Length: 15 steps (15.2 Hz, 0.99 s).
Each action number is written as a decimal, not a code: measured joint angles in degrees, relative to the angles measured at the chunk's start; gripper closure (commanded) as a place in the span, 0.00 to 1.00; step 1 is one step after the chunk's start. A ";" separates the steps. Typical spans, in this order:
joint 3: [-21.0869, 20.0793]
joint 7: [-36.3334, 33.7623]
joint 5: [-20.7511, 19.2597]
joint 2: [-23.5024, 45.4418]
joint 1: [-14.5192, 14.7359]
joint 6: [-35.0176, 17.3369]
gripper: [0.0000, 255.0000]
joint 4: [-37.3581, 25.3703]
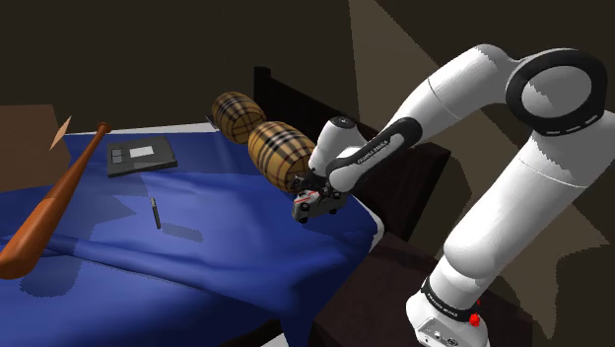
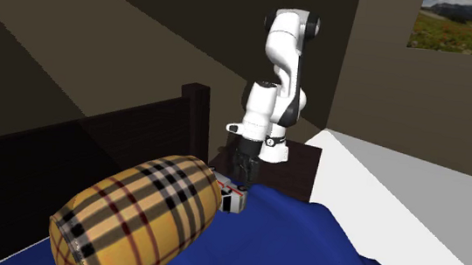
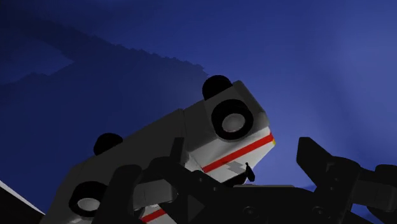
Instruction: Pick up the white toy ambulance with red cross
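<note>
- The white toy ambulance (image 1: 304,206) is at the edge of the bed (image 1: 227,261) on the stand's side, close to the headboard corner and just beside the nearer checked bolster (image 1: 281,153). The gripper (image 1: 320,203) is down over it.
- The wrist view shows the jaws wide. The two black fingers (image 3: 324,168) stand apart, and blue cover shows between one of them and the toy's end. I judge that the toy is not clasped yet.
- First risk: in that view four wheels and the red stripe face the camera, so the toy seems to lie tipped and slantwise to the closing line. If the jaws close like this, they may catch a corner or a wheel — then the toy would turn and slip out.
- Second risk: the bed's edge is very near. A push from one finger, in place of a clean squeeze, could send the toy over it, down toward the dark nightstand (image 1: 404,261).
- Third risk: the bolster is close enough to be brushed, and the soft cover may let the toy roll under pressure.
- The second exterior view adds the toy's place against the bolster and below the headboard (image 2: 137,136).
- The shoulder view adds the nearness of the bed's edge.
- The wrist view, in its turn, gives the gap at the finger and the toy's slant.
</note>
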<state>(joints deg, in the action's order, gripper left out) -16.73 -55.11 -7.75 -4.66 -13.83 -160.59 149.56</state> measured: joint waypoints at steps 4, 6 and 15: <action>-0.23 -3.85 -4.46 3.56 -0.95 -3.51 0.00 0.04; -0.03 -5.71 -6.91 5.09 -1.27 -5.02 0.00 0.14; 0.01 -6.63 -7.98 5.64 -1.26 -5.44 1.00 0.00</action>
<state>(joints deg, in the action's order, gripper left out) -16.72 -61.74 -15.73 0.98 -15.09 -166.02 149.55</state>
